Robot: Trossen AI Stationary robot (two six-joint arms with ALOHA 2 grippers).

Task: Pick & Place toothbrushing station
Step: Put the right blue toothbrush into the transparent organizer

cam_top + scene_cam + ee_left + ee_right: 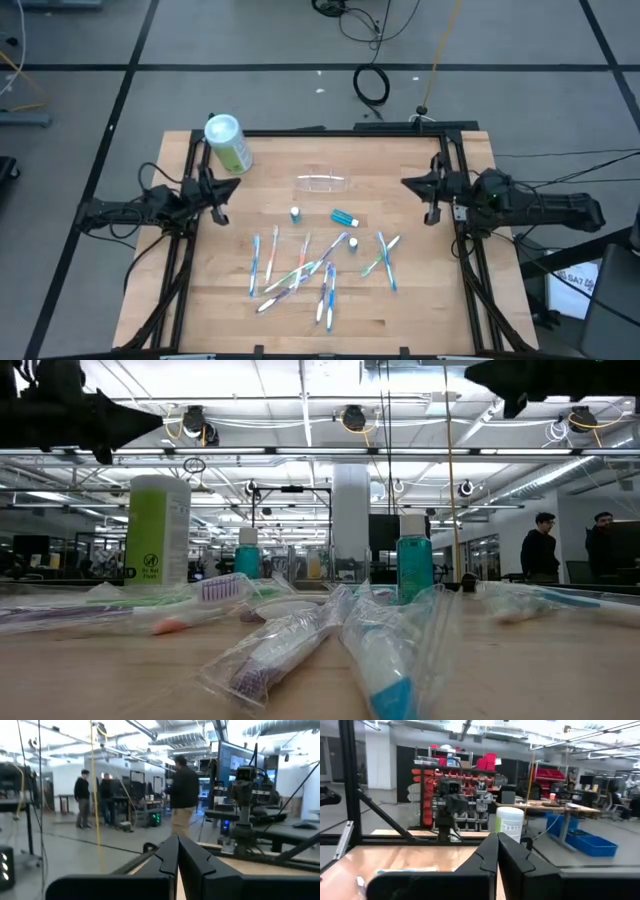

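The toothbrushing station is a clear plastic holder that rests on the wooden table at its far middle. A green-and-white canister stands at the far left; it also shows in the low view and the right wrist view. My left gripper is shut and empty at the table's left edge, held above the table. My right gripper is shut and empty at the right edge, held above the table. Both are well apart from the holder.
Several bagged toothbrushes lie spread over the table's near middle. Three small teal bottles with white caps are between them and the holder. People stand in the room beyond the table.
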